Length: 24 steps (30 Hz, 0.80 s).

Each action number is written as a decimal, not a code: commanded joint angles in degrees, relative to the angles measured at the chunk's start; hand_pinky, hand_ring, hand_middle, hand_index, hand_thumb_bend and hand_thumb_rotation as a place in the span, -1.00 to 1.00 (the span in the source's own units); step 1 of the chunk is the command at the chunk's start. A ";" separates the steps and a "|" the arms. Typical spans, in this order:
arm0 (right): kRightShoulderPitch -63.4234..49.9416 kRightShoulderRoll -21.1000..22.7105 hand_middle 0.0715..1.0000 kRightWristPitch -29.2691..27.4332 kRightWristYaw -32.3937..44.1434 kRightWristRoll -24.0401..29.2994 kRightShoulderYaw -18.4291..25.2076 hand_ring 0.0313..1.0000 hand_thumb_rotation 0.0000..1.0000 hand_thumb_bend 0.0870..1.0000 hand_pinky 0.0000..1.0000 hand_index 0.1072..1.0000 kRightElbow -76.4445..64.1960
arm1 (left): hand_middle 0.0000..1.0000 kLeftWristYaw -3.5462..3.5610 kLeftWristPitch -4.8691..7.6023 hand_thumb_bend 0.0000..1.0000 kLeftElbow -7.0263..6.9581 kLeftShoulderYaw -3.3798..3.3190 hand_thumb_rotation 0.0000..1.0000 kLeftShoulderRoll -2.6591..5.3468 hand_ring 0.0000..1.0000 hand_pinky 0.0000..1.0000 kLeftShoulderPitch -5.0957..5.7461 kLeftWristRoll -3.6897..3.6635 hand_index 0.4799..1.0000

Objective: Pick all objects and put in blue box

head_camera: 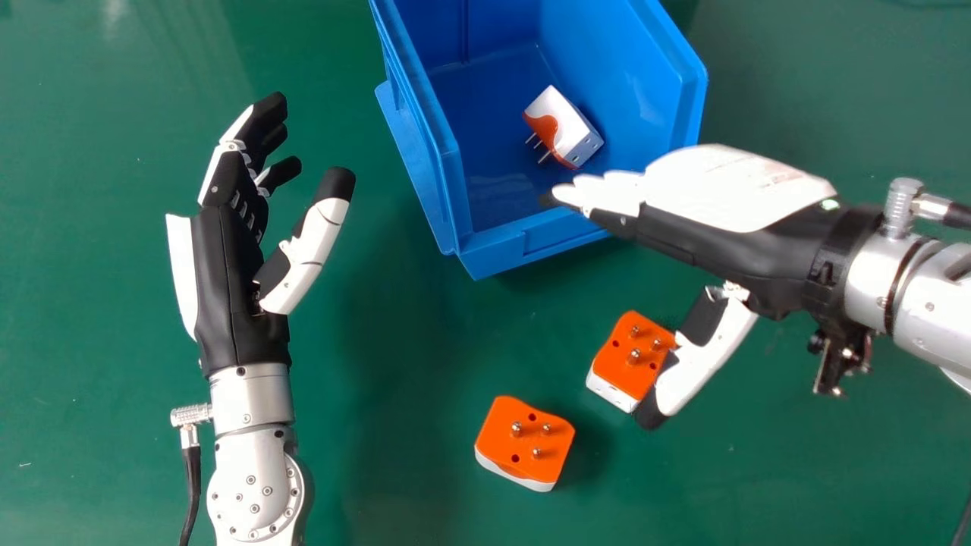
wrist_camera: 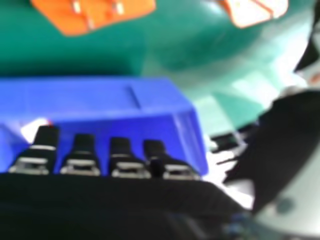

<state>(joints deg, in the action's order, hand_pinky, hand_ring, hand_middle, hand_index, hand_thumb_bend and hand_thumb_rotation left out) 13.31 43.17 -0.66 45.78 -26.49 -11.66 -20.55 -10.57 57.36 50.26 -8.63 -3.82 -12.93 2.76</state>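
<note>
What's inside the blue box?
One orange-and-white plug adapter lies on the floor of the blue box, prongs showing. The right robot hand hides part of the near rim and interior beside it; the far end is out of frame.

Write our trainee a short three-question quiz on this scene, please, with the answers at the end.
1. Multiple choice: which way do the pins of the plug adapter inside the blue box point?
A) Toward the robot's left
B) Toward the robot's right
C) Straight up
2. True or false: the left hand is open and holds nothing.
3. Fill in the blank: in the head view, one of the orange adapters on the table, the one nearer the right hand, is partly covered by that hand's ____.

Key: 1. A; 2. True; 3. thumb
</note>
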 commanded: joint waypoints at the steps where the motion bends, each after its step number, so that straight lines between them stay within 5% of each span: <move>1: 0.66 1.03 0.86 -1.11 0.63 0.80 0.05 0.86 -0.45 0.93 0.72 0.82 -0.76 | 0.71 0.68 0.51 0.45 -0.58 0.29 -0.06 0.65 0.72 0.58 -0.69 -0.41 0.20; 2: 0.59 1.06 0.86 -1.27 0.83 0.83 0.03 0.86 -0.45 0.93 0.72 0.82 -0.64 | 0.71 0.91 0.63 0.45 -0.37 0.28 -0.06 0.74 0.72 0.58 -0.76 -0.63 0.20; 6: 1.27 1.42 0.83 1.06 4.32 0.49 -1.03 0.82 -0.50 0.92 0.68 0.80 -0.98 | 0.72 -0.11 0.31 0.45 -1.27 0.27 -0.06 1.14 0.73 0.58 -0.24 0.19 0.21; 12: 2.20 1.91 0.80 0.66 6.10 -0.75 -2.19 0.79 -0.57 0.90 0.63 0.77 -0.15 | 0.73 -0.31 0.38 0.43 -0.97 0.06 -0.07 1.19 0.73 0.59 -0.44 0.08 0.22; 17: 2.95 1.49 0.78 -0.17 5.14 -3.43 -3.93 0.77 -0.59 0.89 0.63 0.76 1.44 | 0.72 -2.04 0.24 0.44 -0.64 0.22 -0.07 1.43 0.73 0.59 -0.74 1.47 0.22; 21: 4.24 0.77 0.75 -1.80 4.06 -7.56 -6.77 0.72 -0.63 0.89 0.56 0.72 3.87 | 0.73 -1.72 0.21 0.43 -0.29 0.02 -0.06 1.78 0.74 0.59 -0.98 0.62 0.22; 24: 5.06 -0.03 0.75 -2.22 3.20 -10.70 -8.71 0.72 -0.63 0.89 0.56 0.72 6.04 | 0.73 -2.11 0.04 0.43 -0.46 0.01 -0.06 1.88 0.74 0.59 -1.03 0.96 0.22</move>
<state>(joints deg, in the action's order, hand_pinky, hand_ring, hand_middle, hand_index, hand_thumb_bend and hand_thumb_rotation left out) 16.49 43.63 -2.05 50.28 -35.64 -19.80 -15.25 -12.15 56.96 50.20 -8.64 -2.35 -13.40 3.38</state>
